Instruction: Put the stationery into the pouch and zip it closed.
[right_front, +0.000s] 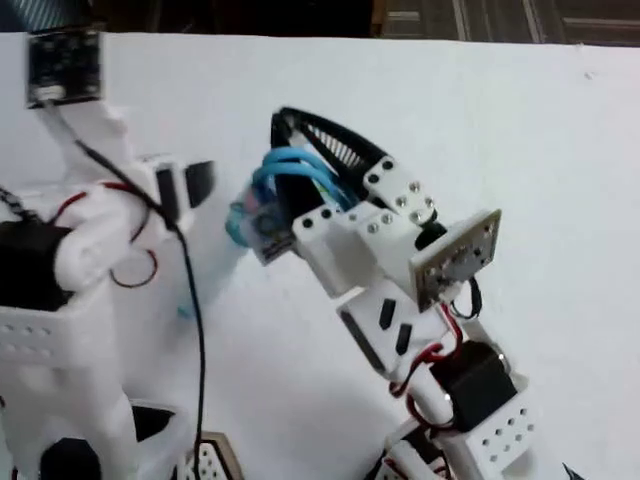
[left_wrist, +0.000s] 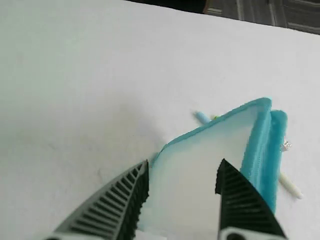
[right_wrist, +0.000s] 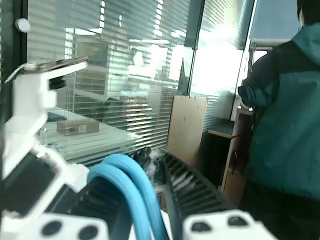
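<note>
Nearest: left gripper (left_wrist: 180, 200), one of two on the rig, its two ribbed black jaws spread apart. One translucent teal pouch (left_wrist: 210, 150) shows between them; whether either jaw touches it cannot be told.

(a) Pouch: one, held up by the right gripper between the two arms. Its zip edge is a thicker band of teal along the side away from the left gripper.

(b) Stationery: three ends are visible outside the pouch, all lying on the table. One is a pale blue tip (left_wrist: 202, 117) beside the far corner, with a yellow-green one next to it. The other is a white tip (left_wrist: 291, 186) beyond the zip edge. What kind of item each one is cannot be told.

(c) Right gripper (right_front: 282, 122): one, raised off the table and angled upward, directly beside and above the pouch's end in the high view. Two blue strands (right_wrist: 132, 192) arch side by side through it, running from the pouch side back under its white body. Whether it clamps them cannot be told.

(d) Arms: two, white, one on each side of the pouch.
</note>
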